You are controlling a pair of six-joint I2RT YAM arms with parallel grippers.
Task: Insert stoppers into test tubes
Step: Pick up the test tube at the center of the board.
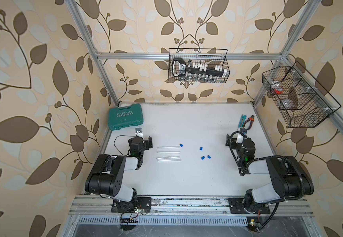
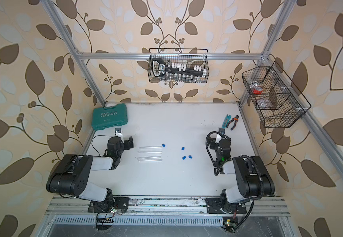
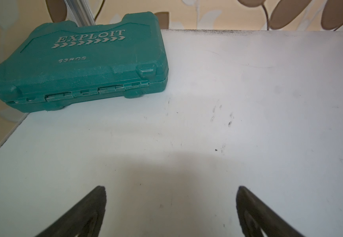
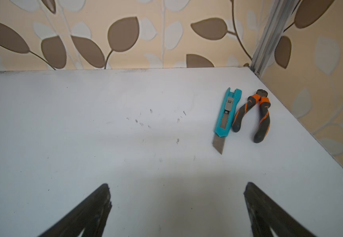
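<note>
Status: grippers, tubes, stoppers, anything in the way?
Left gripper, right gripper open, empty. Four tubes flat, centre; stoppers loose beside them. Nothing in the way.

Clear glossy test tubes (image 1: 168, 152), matt table (image 1: 187, 180)

Walls: cream wallpaper (image 1: 43, 61) with large brown and pale leaves on thin dark stems, at the back and both sides in both top views.
Frame: silver metal bars (image 1: 135, 55), a crossbar across the upper middle, with posts slanting down to the table's far corners.
Table: white table (image 1: 187, 176), matte, with small dark scuffs, filling the lower centre.
Storage: black wire basket (image 1: 226, 69) hung on the crossbar at upper centre; second wire basket (image 1: 310, 117) at the right on a side bar.
Front edge: slotted grey strip (image 1: 187, 220) along the bottom.
Light: even and soft, with only dim shadows.
</note>
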